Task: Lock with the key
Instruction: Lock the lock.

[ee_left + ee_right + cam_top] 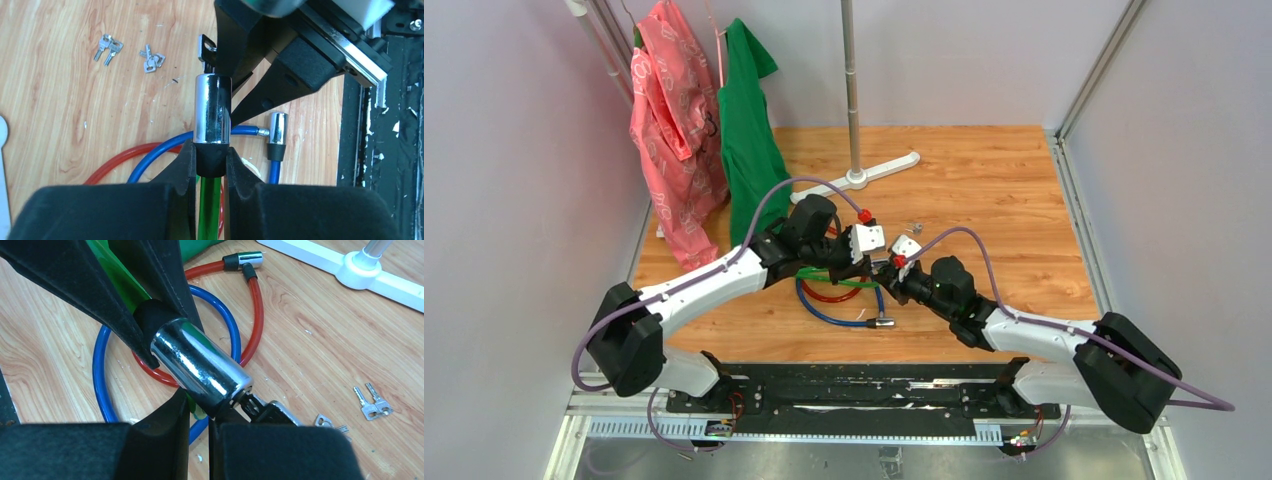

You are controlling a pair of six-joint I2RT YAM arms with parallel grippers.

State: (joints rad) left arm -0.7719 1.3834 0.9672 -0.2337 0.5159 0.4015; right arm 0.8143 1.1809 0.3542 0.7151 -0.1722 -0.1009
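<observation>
Left wrist view, left pincer [211, 156] pinching chrome lock cylinder [212, 107] on green cable [209, 210], key [206, 49] in its end, right pincer [233, 105] pressed together

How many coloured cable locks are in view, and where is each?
3. The green cable is clamped in the left gripper, its chrome end lifted. The blue cable and the red cable lie looped and overlapping on the table. None seems hidden.
</observation>
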